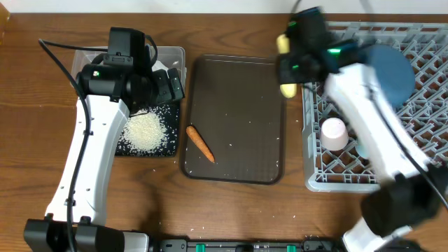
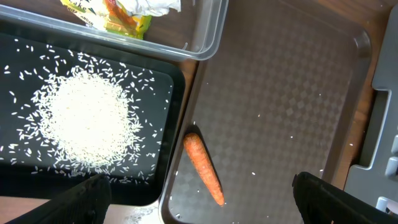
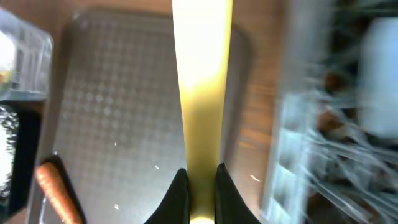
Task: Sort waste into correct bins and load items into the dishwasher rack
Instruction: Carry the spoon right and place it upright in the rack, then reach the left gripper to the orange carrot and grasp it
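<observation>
— Plain wooden desk point(image 1: 231, 210) all round. Where's the yellow plastic spoon point(image 3: 202, 93)?
— Clamped in the right fingers point(image 3: 177, 196), over the dark brown serving tray point(image 1: 238, 98) edge, beside the grey lattice dishwasher rack point(image 1: 427, 63). I'd seat it between pegs before releasing. Empty left fingers point(image 2: 329, 199) stand apart.

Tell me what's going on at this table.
The right hand is shut on the yellow spoon, holding it up beside the dishwasher rack, which already holds a pink cup and a blue plate. The left hand is open and empty above the black tray of rice. The carrot stick lies on the brown tray.
</observation>
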Motion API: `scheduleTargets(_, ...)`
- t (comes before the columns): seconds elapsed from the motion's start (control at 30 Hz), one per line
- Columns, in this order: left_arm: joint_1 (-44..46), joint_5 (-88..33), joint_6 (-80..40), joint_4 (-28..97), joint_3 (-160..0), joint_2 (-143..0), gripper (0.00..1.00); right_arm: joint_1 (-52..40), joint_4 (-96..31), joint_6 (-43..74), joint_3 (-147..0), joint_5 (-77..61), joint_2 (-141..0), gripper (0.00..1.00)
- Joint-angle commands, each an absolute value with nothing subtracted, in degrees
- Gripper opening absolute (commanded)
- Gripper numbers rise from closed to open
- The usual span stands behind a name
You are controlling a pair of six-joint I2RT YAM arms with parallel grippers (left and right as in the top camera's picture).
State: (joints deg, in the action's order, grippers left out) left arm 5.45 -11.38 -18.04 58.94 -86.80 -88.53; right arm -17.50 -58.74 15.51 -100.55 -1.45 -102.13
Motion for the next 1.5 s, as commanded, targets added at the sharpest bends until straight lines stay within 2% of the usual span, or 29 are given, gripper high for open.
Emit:
scheduleTargets(0.0,5.4,-10.7,-17.9,59.1,-86.5,-89.1,0.96,-12.6,-62.2,14.7,-100.6,1.0,-99.8,0.01)
scheduleTargets(0.27,5.4,-10.7,-17.9,59.1,-86.5,-89.1,0.96,-5.1,-65.3,9.4,-96.8,2.1,-100.1,0.01)
scheduleTargets(0.67,5.4,-10.0,-19.5,57.6,-86.5,-89.1,0.96,-5.0,-55.2,5.3,-87.4,1.9,-100.6,0.03)
scheduleTargets(0.9,5.4,-10.0,-19.4,57.6,-86.5,-89.1,0.96,-5.0,-47.2,3.1,-87.2,1.4,-101.4,0.08)
scheduleTargets(1.2,5.4,-10.0,-19.4,57.5,-86.5,-89.1,0.96,-5.1,-43.8,2.6,-87.2,-0.1,-106.2,0.07)
scheduleTargets(1.23,5.4,-10.0,-19.4,57.5,-86.5,-89.1,0.96,-5.1,-43.7,2.6,-87.2,-0.5,-106.7,0.09)
scheduleTargets(1.27,5.4,-10.0,-19.4,57.5,-86.5,-89.1,0.96,-5.2,-43.6,2.7,-87.2,-0.5,-106.8,0.17)
scheduleTargets(1.33,5.4,-10.0,-19.4,57.6,-86.5,-89.1,0.96,-5.3,-43.4,2.7,-87.2,-0.5,-106.8,0.38)
scheduleTargets(1.4,5.4,-10.0,-19.4,57.6,-86.5,-89.1,0.96,-5.3,-42.9,2.7,-87.3,-0.5,-106.8,0.55)
scheduleTargets(1.47,5.4,-10.0,-19.4,57.5,-86.5,-89.1,0.96,-5.3,-42.7,2.7,-87.3,-0.5,-106.7,0.61)
